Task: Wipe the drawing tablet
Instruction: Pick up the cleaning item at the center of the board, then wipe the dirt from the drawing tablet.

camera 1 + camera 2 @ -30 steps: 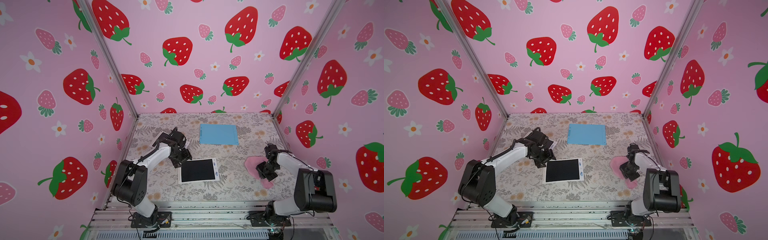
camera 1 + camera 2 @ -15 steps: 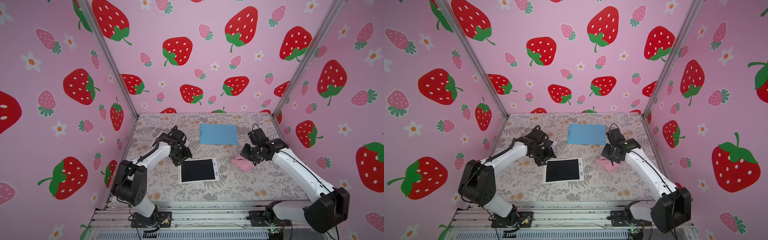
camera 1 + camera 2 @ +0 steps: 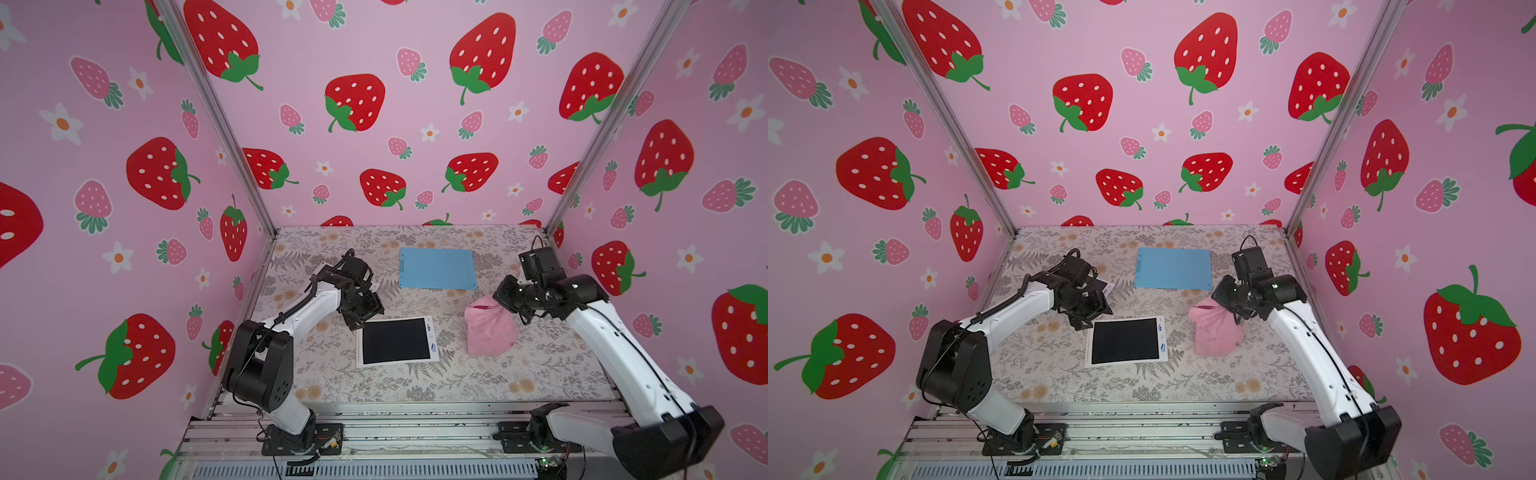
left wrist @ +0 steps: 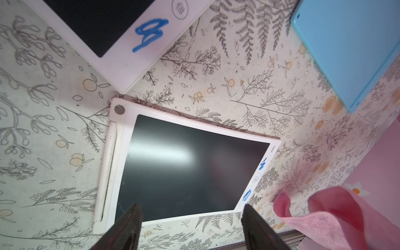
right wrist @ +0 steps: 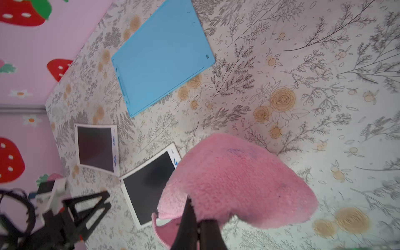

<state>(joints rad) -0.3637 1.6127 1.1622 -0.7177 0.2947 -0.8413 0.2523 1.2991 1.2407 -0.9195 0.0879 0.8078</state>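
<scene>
The drawing tablet (image 3: 397,340) (image 3: 1125,341) is white with a black screen and lies flat near the table's middle; blue scribbles (image 4: 263,163) mark its border. My left gripper (image 3: 361,318) (image 4: 192,229) is open and holds nothing, hovering at the tablet's (image 4: 190,171) far left corner. My right gripper (image 3: 505,297) (image 5: 198,227) is shut on a pink cloth (image 3: 488,330) (image 5: 238,179). The cloth (image 3: 1217,332) hangs just right of the tablet (image 5: 149,186) and hides part of it in the right wrist view.
A blue tablet (image 3: 436,268) (image 5: 162,54) lies face down at the back middle. A second white tablet (image 4: 108,26) (image 5: 96,149) lies at the back left, mostly hidden under my left arm in both top views. Pink strawberry walls close three sides.
My right arm has lifted the pink cloth from the table's right front and carried it in beside the tablet. The left gripper has hardly moved.
</scene>
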